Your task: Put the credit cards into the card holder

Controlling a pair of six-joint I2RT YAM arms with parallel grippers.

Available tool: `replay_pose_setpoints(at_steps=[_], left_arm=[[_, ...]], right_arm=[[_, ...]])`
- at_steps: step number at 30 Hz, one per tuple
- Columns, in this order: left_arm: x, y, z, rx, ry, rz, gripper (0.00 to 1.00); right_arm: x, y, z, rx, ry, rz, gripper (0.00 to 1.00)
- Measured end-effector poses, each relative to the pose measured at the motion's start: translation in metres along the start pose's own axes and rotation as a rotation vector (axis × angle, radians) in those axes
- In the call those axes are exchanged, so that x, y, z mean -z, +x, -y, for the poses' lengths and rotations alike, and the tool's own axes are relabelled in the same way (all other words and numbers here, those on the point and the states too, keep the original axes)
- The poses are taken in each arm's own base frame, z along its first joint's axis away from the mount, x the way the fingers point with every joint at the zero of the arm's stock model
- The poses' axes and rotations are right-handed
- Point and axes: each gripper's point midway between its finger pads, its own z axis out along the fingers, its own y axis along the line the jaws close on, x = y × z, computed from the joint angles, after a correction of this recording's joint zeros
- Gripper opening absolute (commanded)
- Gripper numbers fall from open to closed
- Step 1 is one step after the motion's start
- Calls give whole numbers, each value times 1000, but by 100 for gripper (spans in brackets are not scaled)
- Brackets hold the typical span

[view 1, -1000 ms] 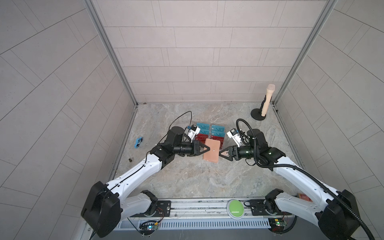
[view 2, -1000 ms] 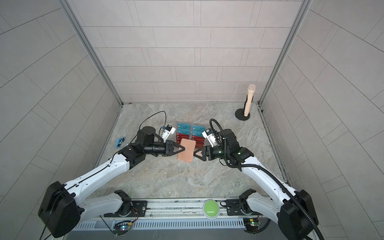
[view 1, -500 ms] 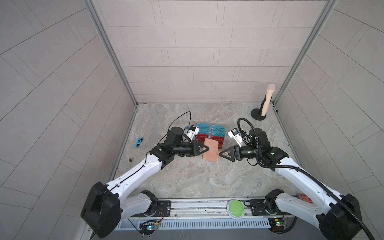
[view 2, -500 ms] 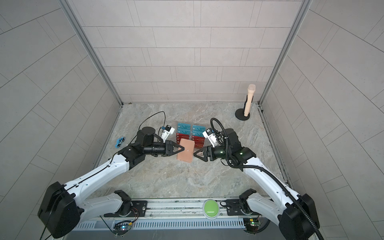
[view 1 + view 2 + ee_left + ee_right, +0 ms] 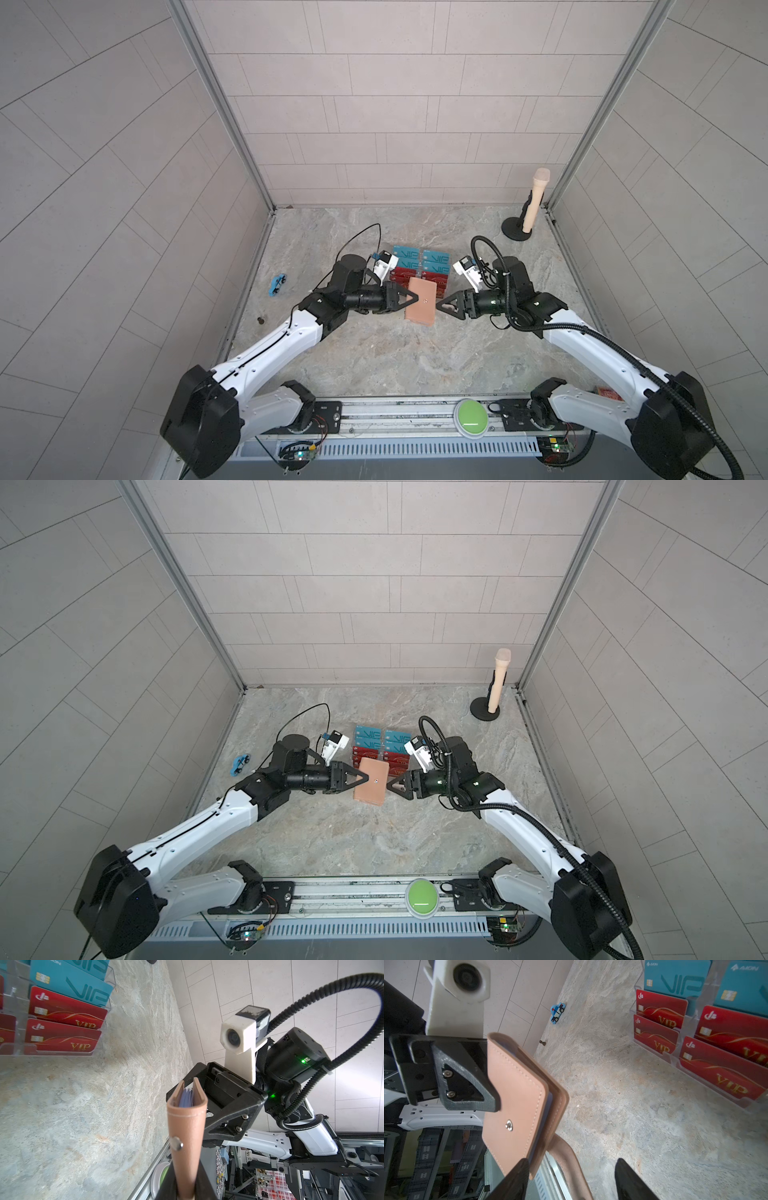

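Fingers on the left gripper (image 5: pixel 415 297) hold the card holder (image 5: pixel 420 311) up so the right gripper (image 5: pixel 439 305), wide at 3 o'clock, can open it.

the table (image 5: pixel 395 365) is a grey, marble-patterned slab enclosed on three sides by grey tiled walls (image 5: pixel 415 104). a metal post (image 5: pixel 221 104) rises at each rear corner. a clear acrylic tiered stand (image 5: pixel 52 1052) sits near the middle of the table. a blue toy car (image 5: pixel 277 285) lies near the left edge in both top views, well apart from the stand. a small dark item (image 5: pixel 260 320), too small to identify, sits near the car by the same edge. a beige microphone-shaped object (image 5: pixel 536 199) stands upright on a round black base (image 5: pixel 516 229) in the rear right corner. a round green button (image 5: pixel 471 417) is mounted on the front rail (image 5: pixel 374 409).
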Motion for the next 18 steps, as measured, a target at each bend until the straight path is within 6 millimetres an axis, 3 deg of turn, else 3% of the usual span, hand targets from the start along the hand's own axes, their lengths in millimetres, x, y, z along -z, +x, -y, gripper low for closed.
replay_pose_setpoints(at_steps=[13, 18], left_arm=[[-1, 1, 0, 11, 12, 1, 16], [-1, 1, 0, 11, 12, 1, 17]], right_arm=[[-4, -1, 2, 4, -18, 2, 68], [-2, 3, 16, -25, 3, 6, 67]])
